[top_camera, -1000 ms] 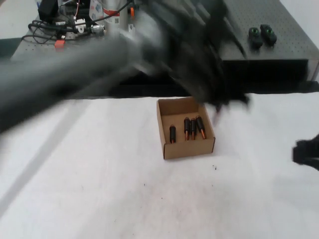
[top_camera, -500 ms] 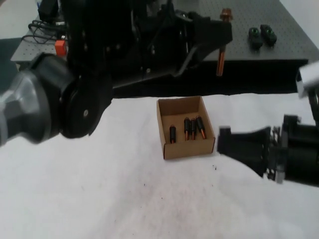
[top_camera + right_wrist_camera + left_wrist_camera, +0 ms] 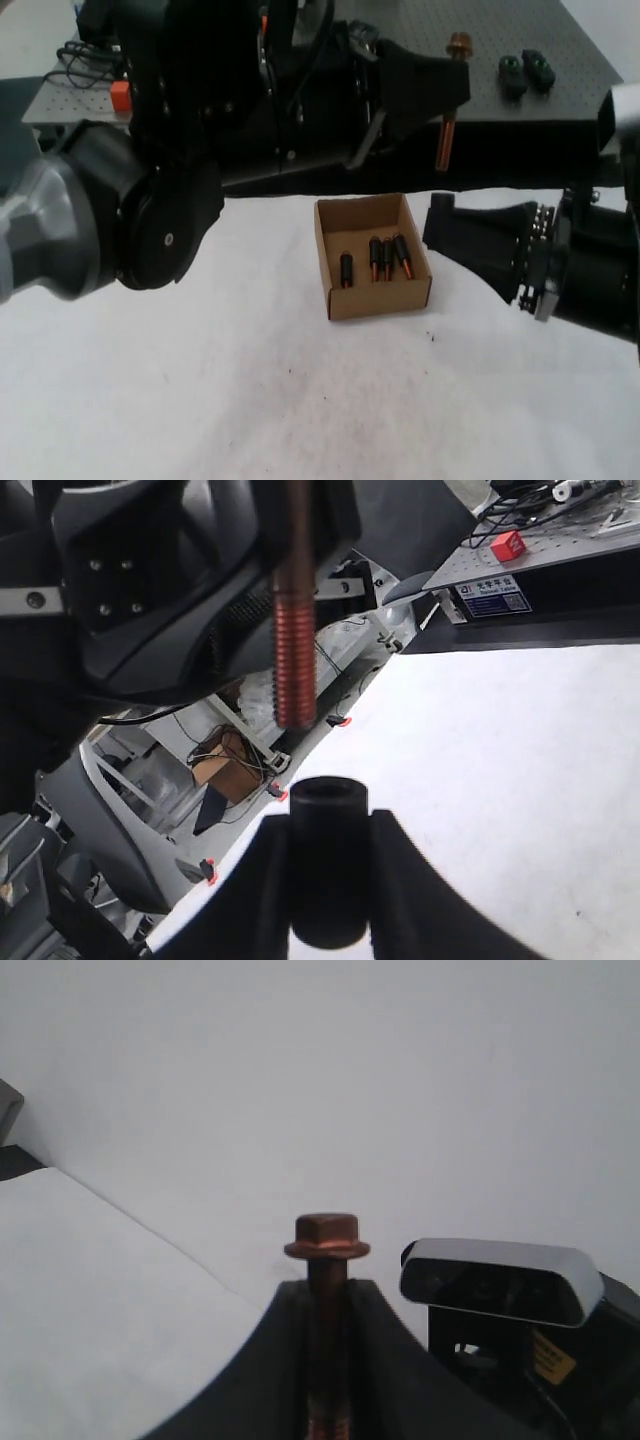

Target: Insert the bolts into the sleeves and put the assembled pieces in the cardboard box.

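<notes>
My left gripper [image 3: 440, 105] hangs above the bench behind the cardboard box [image 3: 380, 298], shut on a copper bolt [image 3: 447, 110] that stands upright, head at the top. In the left wrist view the bolt [image 3: 327, 1250] sits between the fingers [image 3: 270, 1360]. My right gripper [image 3: 438, 228] is just right of the box, shut on a black sleeve [image 3: 328, 865]. In the right wrist view the bolt's threaded end [image 3: 296, 640] hangs close above the sleeve's open mouth. Several black-and-copper assembled pieces [image 3: 376, 258] lie in the box.
A white cloth [image 3: 300, 400] covers the bench. Behind it is a dark perforated board [image 3: 560, 40] with two black-and-green parts [image 3: 525, 70] at the back right, and cables with a red block [image 3: 120, 88] at the back left. The left arm's bulk [image 3: 150, 200] looms over the left side.
The left arm swung in and steadied with the bolt upright behind the box. The right gripper came in from the right edge with the sleeve, up to the box's right side.
</notes>
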Robot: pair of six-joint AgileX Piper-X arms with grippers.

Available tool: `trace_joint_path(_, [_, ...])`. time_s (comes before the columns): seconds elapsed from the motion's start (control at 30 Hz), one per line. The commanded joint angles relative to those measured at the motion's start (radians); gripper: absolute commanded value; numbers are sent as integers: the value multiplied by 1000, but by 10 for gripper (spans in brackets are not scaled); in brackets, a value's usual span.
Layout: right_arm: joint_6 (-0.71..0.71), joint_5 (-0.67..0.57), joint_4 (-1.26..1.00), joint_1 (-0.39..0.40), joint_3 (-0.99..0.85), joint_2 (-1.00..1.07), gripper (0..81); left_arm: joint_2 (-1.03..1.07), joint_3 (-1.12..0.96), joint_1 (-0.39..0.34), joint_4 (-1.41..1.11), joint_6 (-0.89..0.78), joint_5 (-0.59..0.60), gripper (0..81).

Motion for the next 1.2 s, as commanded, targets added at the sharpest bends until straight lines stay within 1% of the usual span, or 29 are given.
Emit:
trace_joint_path(0.0, [40,-8,-106,2,-6,26,42,-10,-5,3,-28,-10,21,7])
trace_joint_path(0.37, [40,-15,-148,2,-6,25,42,-10,-5,3,-28,13,20,7])
trace_joint_path(0.53, [38,29,-182,2,-6,25,42,-10,-5,3,-28,12,37,7])
trace_joint_path(0.67, [38,32,-238,2,-6,25,42,-10,-5,3,-28,7,37,7])
trace_joint_path(0.83, [41,78,-260,2,-6,25,42,-10,-5,3,-28,6,57,0])
trace_joint_path(0.87, [41,78,-259,2,-6,25,42,-10,-5,3,-28,6,57,27])
trace_joint_path(0.93, [41,78,-259,2,-6,25,42,-10,-5,3,-28,6,59,154])
trace_joint_path(1.03, [30,78,-259,-2,-6,25,42,-10,-5,3,-26,6,35,516])
trace_joint_path(1.07, [20,82,-259,-6,-6,25,42,-10,-5,3,-22,0,16,568])
trace_joint_path(1.1, [3,82,-259,-13,-6,25,42,-10,-5,3,-13,-3,-7,565])
trace_joint_path(1.17, [-25,94,-259,-35,-6,25,42,-10,-5,3,1,5,-46,526])
